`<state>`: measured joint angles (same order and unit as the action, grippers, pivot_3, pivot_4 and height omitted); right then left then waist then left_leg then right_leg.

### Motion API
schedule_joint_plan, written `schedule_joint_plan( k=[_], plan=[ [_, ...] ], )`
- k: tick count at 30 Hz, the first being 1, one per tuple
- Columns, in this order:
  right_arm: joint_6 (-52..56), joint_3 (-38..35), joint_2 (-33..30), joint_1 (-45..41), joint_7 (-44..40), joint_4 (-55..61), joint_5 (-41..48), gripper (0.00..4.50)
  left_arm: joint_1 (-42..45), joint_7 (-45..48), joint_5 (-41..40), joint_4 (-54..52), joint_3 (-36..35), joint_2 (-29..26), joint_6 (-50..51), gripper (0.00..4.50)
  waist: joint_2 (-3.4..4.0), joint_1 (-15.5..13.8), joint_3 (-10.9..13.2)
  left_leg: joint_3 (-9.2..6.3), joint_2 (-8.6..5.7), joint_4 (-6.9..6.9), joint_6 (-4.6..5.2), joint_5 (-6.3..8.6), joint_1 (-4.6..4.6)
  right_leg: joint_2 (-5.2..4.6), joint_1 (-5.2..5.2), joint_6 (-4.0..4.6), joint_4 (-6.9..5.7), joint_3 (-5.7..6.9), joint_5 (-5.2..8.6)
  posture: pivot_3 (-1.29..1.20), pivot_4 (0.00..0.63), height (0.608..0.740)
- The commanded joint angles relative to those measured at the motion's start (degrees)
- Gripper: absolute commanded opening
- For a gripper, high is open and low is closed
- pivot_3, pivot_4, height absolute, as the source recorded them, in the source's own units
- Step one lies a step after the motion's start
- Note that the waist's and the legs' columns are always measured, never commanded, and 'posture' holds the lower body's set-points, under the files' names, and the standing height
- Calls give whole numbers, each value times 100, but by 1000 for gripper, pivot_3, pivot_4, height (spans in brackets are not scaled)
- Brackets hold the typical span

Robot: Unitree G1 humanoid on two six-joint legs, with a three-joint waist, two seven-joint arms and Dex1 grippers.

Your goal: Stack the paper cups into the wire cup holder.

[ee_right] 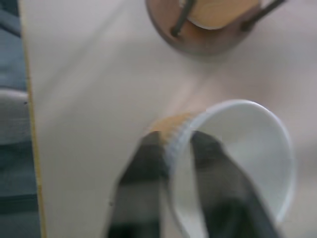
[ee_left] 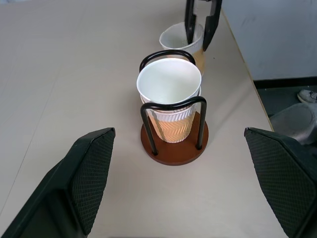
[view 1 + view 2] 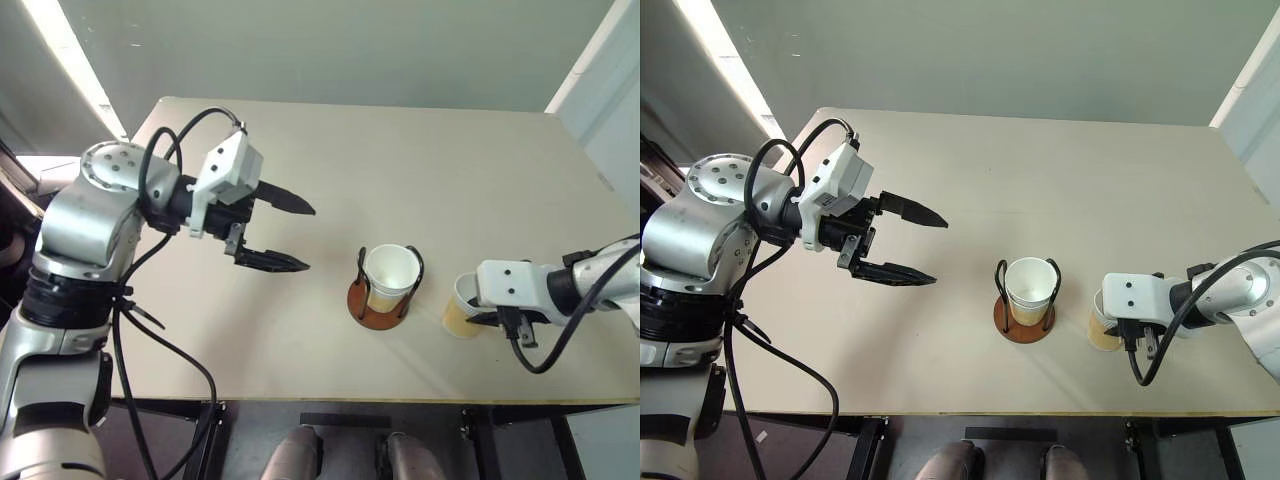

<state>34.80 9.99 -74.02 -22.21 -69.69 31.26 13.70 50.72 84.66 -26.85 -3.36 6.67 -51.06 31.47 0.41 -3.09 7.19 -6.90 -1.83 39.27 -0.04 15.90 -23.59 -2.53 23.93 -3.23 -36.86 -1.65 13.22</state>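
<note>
Right end effector (image 1: pixel 171 153) straddles the rim of the loose cup (image 3: pixel 1104 322): one finger inside, one outside the wall, as the right wrist view shows; the cup stands on the table (image 3: pixel 1060 180) near its front edge, upright or close to it.

Key relation: the holder (image 3: pixel 1025 318) sits just beside that cup, toward the robot's left, apart from it; the stacked cups (image 3: pixel 1030 285) in it open upward, so we judge the move as lift, shift left, then lower straight down along the holder's vertical axis.

The right arm is nearer and is about to grip the cup; the left end effector (image 3: pixel 902 243) hovers wide open and empty, well apart on the holder's other side, pointing at it.

Risk, as we see it: a rim pinch may tilt the cup and clip the wire loops.
</note>
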Motion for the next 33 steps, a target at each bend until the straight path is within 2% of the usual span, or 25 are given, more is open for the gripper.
schedule_joint_plan(
  k=[1, 7, 10, 16, 21, 27, 33],
  plan=[
    [35, -99, 9, -345, -188, 242, 62, 27, -21, 23, 91, 9, -146, -143, -177, 4500, 0, 11, 0, 0, 0, 0, 0, 0, 0, 0, 0, 0, 0, 0, 0, 0, 150, 740],
    [59, -65, 3, -553, -414, 167, 53, 27, -76, 28, 132, 35, -165, -174, -265, 4500, 0, 9, 0, -2, -1, -1, 0, 0, -1, 0, 0, 0, 1, 1, 0, 0, 150, 740],
    [133, -178, 45, -998, -574, -84, 155, 27, -109, 58, 146, 66, -193, -225, -287, 4500, 0, 21, 0, -1, 0, -2, 0, 0, 0, 0, 1, 0, 2, 1, 0, 0, 150, 740],
    [449, -62, 469, -2972, -1020, -926, 375, 27, -257, 325, 98, 230, -286, -419, -444, 4500, 1, 88, 0, -1, 0, -11, 0, 0, 4, 2, 6, 4, 2, -1, 3, 0, 150, 740],
    [432, 241, 1005, -3978, -1328, -1143, 398, 27, -264, 409, 130, 317, -241, -382, -519, 4500, 0, 91, 0, -9, 0, -14, 0, 0, -1, 3, 5, 7, 4, 5, 4, 0, 150, 740],
    [667, 477, 1497, -4363, -1413, -954, 456, 27, -227, 498, 165, 382, -167, -346, -532, 4500, 1, 91, 0, -14, -1, -13, 0, 0, -7, 2, 8, 7, 5, 9, 4, 0, 150, 740],
    [870, 646, 1717, -4212, -1345, -654, 510, 27, -140, 546, 224, 466, -92, -249, -585, 4500, 1, 90, 0, -14, -1, -13, -1, -1, -9, 2, 9, 9, 5, 9, 5, 0, 150, 740]
  ],
)
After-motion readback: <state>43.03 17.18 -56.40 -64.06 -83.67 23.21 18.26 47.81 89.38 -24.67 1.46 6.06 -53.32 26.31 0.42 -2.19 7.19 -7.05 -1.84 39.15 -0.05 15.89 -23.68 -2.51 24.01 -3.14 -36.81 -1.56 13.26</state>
